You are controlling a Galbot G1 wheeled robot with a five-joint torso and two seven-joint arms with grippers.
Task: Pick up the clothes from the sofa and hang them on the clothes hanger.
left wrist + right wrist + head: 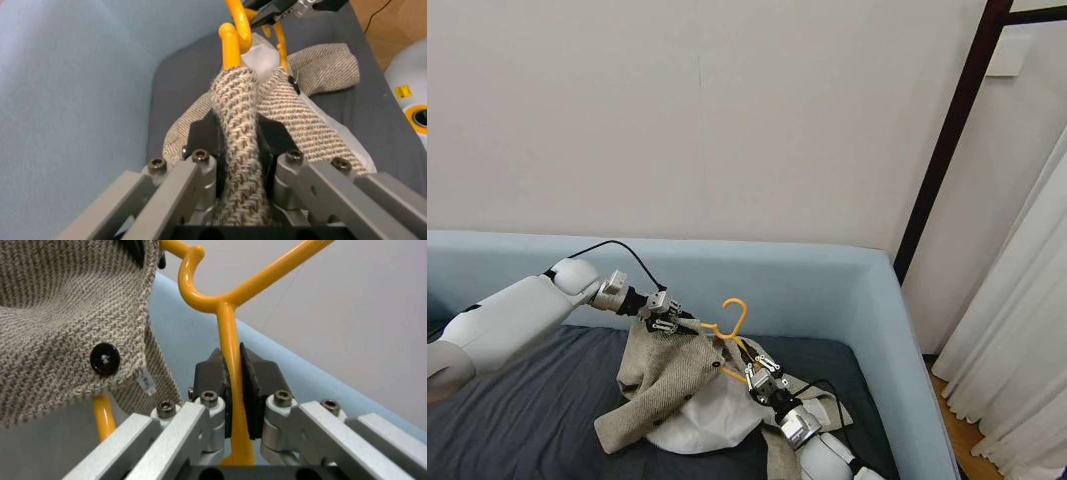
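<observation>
Midway, the left gripper [663, 320] fingers clamp the jacket [667, 382] collar beside the hanger [734, 320] hook; the right gripper [762, 372] fingers clench the hanger's shoulder arm below.

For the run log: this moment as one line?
left hand: shut on herringbone jacket | right hand: shut on yellow hanger | jacket partly over hanger, on sofa
</observation>
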